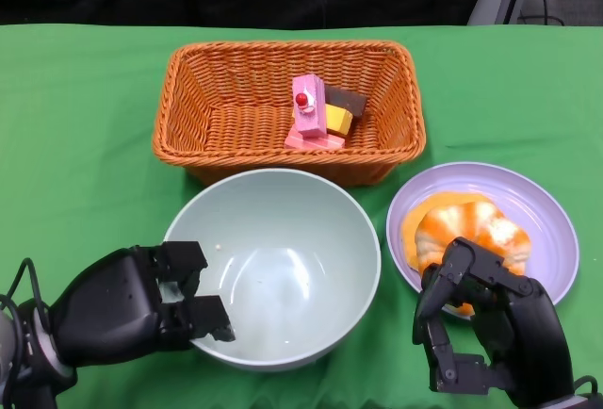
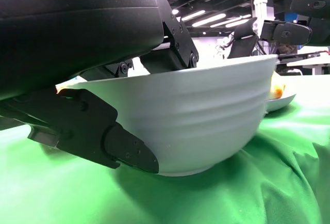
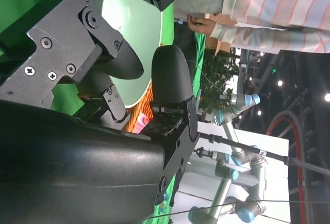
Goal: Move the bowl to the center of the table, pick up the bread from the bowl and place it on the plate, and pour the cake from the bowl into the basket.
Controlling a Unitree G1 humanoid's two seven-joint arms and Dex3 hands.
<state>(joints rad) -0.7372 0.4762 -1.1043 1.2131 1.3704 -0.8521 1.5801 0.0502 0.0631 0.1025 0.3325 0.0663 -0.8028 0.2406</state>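
- Left robot hand: it is opening around the near-left rim of the bowl, with fingers lying inside the rim and another part of the hand beside the outer wall, as the left wrist view shows.
- Right robot hand: it is hovering over the near edge of the plate, its fingers curling inward with nothing visible between them.
- Bowl: the pale green bowl is sitting on the green counter, near the middle, just in front of the basket, with nothing showing inside it.
- Bread: the orange-and-white bread is lying on the lilac plate, to the right of the bowl, partly hidden by the right robot hand.
- Cake: the pink cake, together with yellow and brown pieces, is resting inside the woven orange basket.
- Person: a striped sleeve is appearing beyond the counter in the right wrist view.
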